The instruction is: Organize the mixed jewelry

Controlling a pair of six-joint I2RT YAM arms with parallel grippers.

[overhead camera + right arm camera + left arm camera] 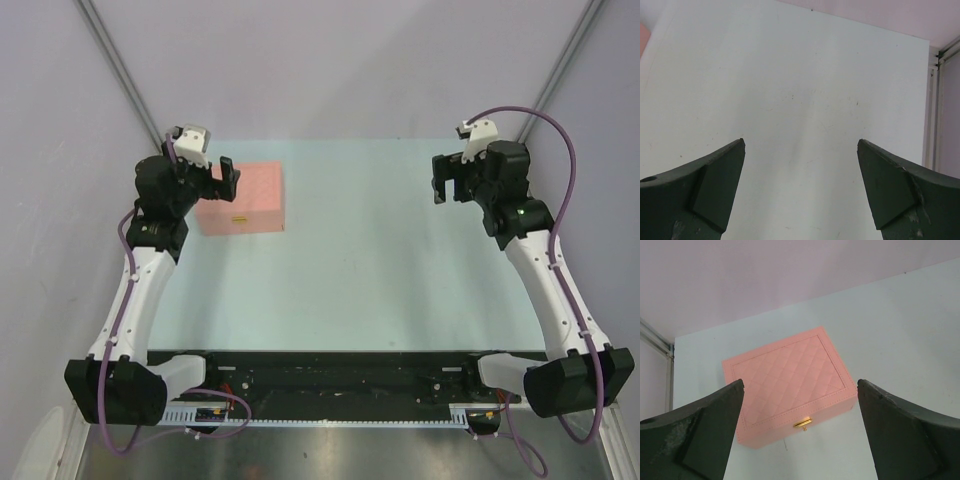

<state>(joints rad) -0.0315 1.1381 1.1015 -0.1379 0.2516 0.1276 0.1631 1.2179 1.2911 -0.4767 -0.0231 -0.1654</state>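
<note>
A closed pink quilted box (245,197) with a small gold clasp (803,423) lies on the pale table at the far left. My left gripper (228,180) hangs open at the box's left end. In the left wrist view the box (790,375) shows between the wide-apart fingers of that gripper (800,382), lid down, with nothing held. My right gripper (443,180) hovers open at the far right. In its wrist view this gripper (801,141) has only bare table between its fingers. The mixed jewelry is out of view.
The pale table (380,270) runs from the box to the right arm. A thin dark line (785,443) lies on the table just in front of the box; I cannot tell what it is. Lilac walls close off the back and sides, with metal rails in the corners (120,70).
</note>
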